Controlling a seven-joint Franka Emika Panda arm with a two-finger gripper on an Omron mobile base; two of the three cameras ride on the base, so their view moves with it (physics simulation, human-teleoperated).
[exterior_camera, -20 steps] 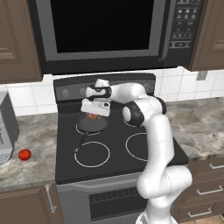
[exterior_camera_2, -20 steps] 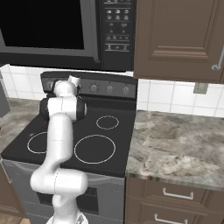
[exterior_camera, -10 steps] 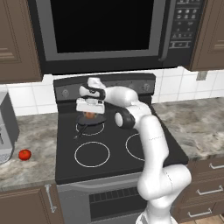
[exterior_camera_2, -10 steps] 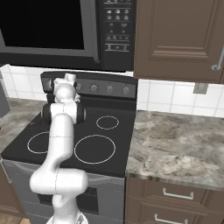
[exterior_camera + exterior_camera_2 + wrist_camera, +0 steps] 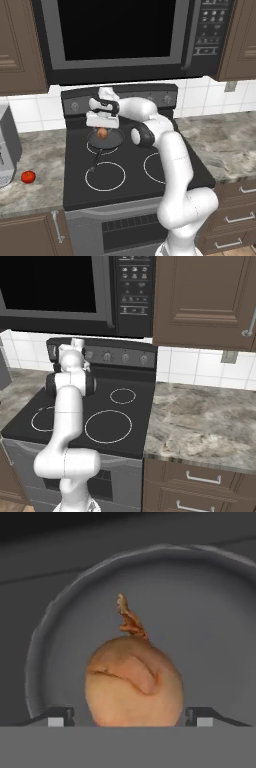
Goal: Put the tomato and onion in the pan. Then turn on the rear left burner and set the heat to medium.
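While my gripper (image 5: pixel 128 717) stood spread around one onion (image 5: pixel 133 681) over one pan (image 5: pixel 60 632), one tomato (image 5: pixel 28 176) sat on the counter (image 5: pixel 35 150).

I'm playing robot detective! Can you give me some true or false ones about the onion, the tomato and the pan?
1. The onion is over the pan, right under the gripper. True.
2. The tomato is already in the pan. False: it lies on the counter left of the stove.
3. The pan sits on the stovetop's rear left part. True.
4. The microwave door hangs open. False: it is closed.
5. The gripper's fingers squeeze the onion tight. False: in the hand view they stand apart from it on each side.
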